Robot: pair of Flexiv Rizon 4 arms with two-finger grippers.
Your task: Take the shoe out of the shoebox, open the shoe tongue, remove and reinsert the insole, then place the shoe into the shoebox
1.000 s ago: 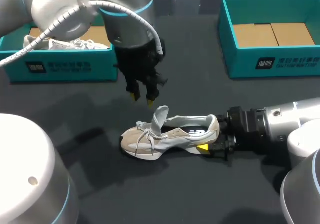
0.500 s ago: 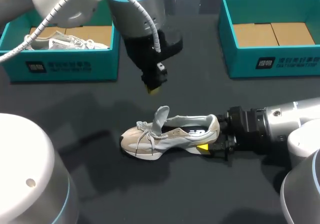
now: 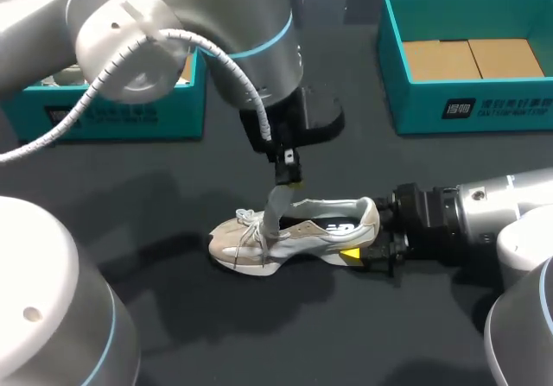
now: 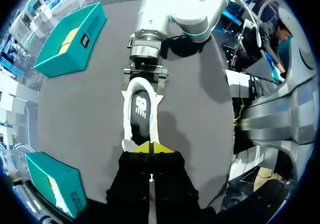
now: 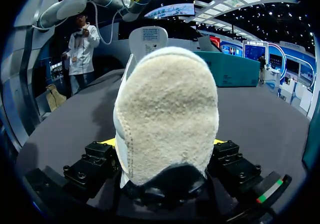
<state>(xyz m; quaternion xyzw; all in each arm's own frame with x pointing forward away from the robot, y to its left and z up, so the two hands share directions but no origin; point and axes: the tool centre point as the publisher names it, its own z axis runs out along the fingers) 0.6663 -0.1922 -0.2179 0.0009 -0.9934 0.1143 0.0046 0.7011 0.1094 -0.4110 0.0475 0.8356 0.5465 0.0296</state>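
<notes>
A beige and white shoe (image 3: 285,230) lies on its sole on the dark table, toe toward the left. Its grey tongue (image 3: 276,206) stands upright. My left gripper (image 3: 292,179) is shut, with its yellow tips together right at the tongue's top edge. In the left wrist view the left gripper (image 4: 150,148) hangs above the shoe (image 4: 140,116), over the dark insole (image 4: 141,106). My right gripper (image 3: 359,232) is shut on the shoe at the heel, one finger on each side. In the right wrist view the heel (image 5: 167,114) fills the space between the fingers of the right gripper (image 5: 162,145).
A teal shoebox (image 3: 121,114) stands at the back left, mostly hidden behind my left arm. Another teal shoebox (image 3: 467,110) with a bare cardboard bottom stands at the back right. Dark tabletop lies open in front of the shoe.
My left gripper has shut in the air and then come down and to the right, onto the top of the tongue. The right arm and the shoe have stayed put.
</notes>
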